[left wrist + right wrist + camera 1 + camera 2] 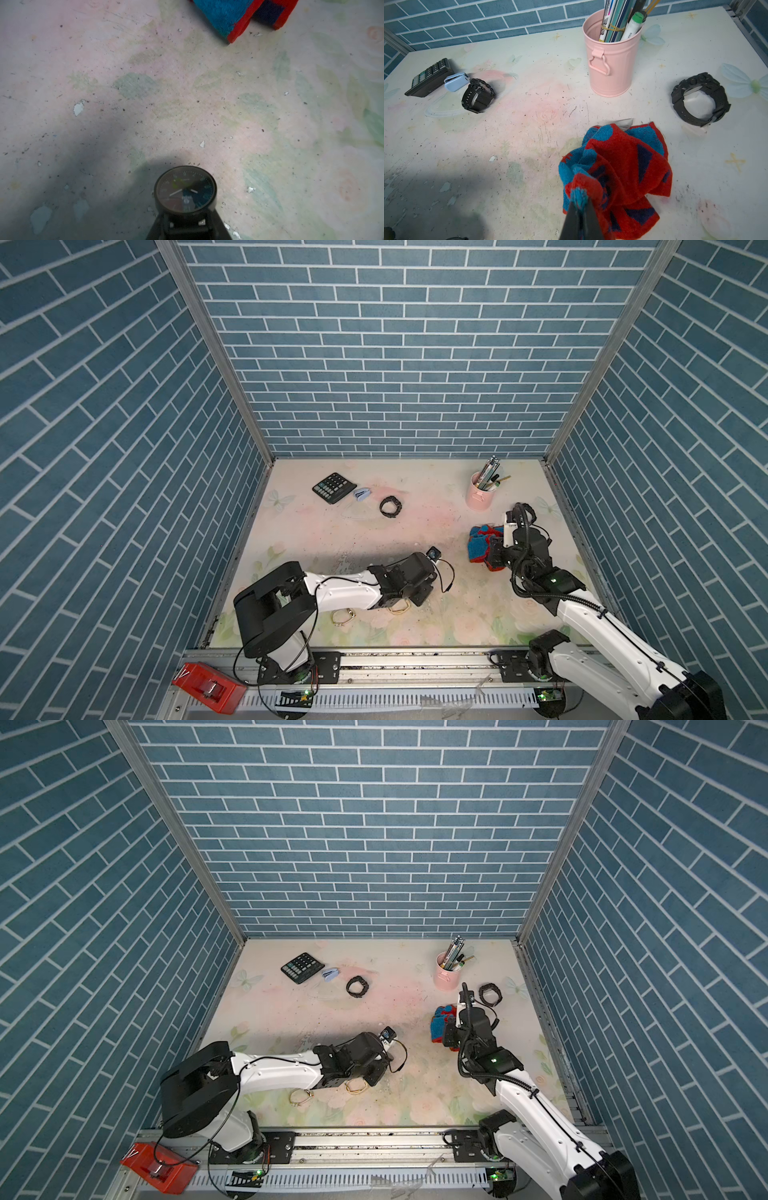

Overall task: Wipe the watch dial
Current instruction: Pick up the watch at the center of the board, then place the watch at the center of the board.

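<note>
Starting at the front, two gold-coloured loops (343,617) lie on the table (332,539) beside the left arm, apart from the job. Just beyond them the left gripper (186,227) is pinched onto the watch (434,552) at the strap end of its case. The strap's line therefore runs back into the pincer, and the round watch dial (185,192) stands out past the fingertips. Its face is turned up toward the wrist camera, clear of the jaws, and seemingly lifted a little off the surface. To the robot's right of the dial and slightly farther back, with a bare strip of table between, the right gripper (580,216) is pressed together on a bunched corner of the red-and-blue cloth (623,166). The rest of it sags below; whether its lowest folds touch the table I cannot tell. That sideways gap is what the next move turns on. The right arm, already carrying the wiper, looks the better placed to close it, bringing the cloth leftward and a touch nearer onto the upturned face. Farther back, well apart from both pincers, sit a black watch (390,507), a second black watch (490,994), the pink cup (478,491) of pens, a small pale blue stapler (362,494) and the calculator (328,488).
</note>
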Controlling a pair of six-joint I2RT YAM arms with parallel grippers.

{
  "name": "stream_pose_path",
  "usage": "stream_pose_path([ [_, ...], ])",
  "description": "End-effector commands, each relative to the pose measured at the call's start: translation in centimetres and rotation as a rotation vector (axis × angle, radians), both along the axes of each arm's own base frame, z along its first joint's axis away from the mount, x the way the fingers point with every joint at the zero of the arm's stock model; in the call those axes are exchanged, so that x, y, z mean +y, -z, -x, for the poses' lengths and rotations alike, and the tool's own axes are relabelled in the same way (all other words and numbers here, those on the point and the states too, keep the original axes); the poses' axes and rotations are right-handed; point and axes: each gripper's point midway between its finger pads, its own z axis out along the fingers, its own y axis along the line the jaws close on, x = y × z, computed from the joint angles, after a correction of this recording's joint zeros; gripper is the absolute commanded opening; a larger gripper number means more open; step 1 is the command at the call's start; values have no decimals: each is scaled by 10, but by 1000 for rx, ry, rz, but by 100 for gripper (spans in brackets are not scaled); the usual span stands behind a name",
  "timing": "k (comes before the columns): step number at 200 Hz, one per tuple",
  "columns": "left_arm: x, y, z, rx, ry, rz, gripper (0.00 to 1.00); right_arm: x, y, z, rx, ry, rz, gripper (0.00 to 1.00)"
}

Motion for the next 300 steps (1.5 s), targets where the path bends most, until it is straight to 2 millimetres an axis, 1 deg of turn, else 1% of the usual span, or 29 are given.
stream_pose_path([
  [1, -8, -15, 5, -41, 70, 49, 27, 2, -10, -5, -9, 14, -32, 0],
  [28, -13, -28, 5, -87, 125, 99, 26, 2, -6, -4, 11, 11, -19, 0],
  [47, -14, -37, 2, -102, 148, 134, 27, 2, -7, -2, 19, 5, -20, 0],
  [81, -24, -53, -3, -141, 207, 237, 27, 0, -4, -2, 24, 7, -6, 0],
  [102, -29, -60, -6, -167, 239, 265, 27, 5, -8, -3, 43, -19, 0, 0],
  [142, -38, -74, -11, -196, 303, 332, 25, 2, -14, -4, 28, -2, 1, 0],
  [151, -39, -79, -11, -217, 325, 363, 25, 4, -15, -4, 25, -11, -6, 0],
  [160, -43, -90, -11, -242, 353, 408, 25, 5, -16, -4, 21, -16, -8, 0],
  [162, -41, -85, -9, -233, 360, 405, 25, 5, -17, -4, 19, -17, -9, 0],
  [164, -40, -85, -8, -234, 366, 411, 25, 5, -18, -4, 18, -18, -11, 0],
  [169, -41, -86, -4, -235, 398, 431, 24, 5, -19, -3, 14, -18, -12, 0],
  [177, -41, -94, 1, -255, 453, 480, 23, 6, -21, -3, 8, -22, -16, 0],
  [194, -38, -111, -6, -299, 441, 569, 21, 10, -29, -1, -5, -46, -31, 0],
  [201, -36, -113, -8, -318, 444, 585, 21, 12, -32, -1, -13, -66, -35, 0],
  [233, -34, -111, -11, -368, 496, 630, 21, 33, -40, 4, -28, -185, -84, 0],
  [239, -33, -110, -12, -386, 499, 642, 21, 35, -41, 3, -27, -190, -85, 0],
  [242, -33, -110, -13, -397, 499, 649, 21, 40, -42, 5, -20, -217, -99, 0],
  [249, -32, -108, -14, -424, 498, 663, 21, 43, -42, 7, -11, -239, -105, 0],
  [259, -33, -102, -18, -450, 492, 679, 21, 44, -40, 8, 7, -248, -97, 0],
  [274, -35, -94, -23, -463, 480, 709, 20, 38, -35, 9, 36, -225, -69, 0],
  [288, -39, -80, -25, -424, 481, 698, 20, 34, -32, 11, 57, -211, -50, 0],
  [300, -39, -72, -24, -413, 483, 692, 20, 35, -30, 14, 73, -220, -47, 0],
])
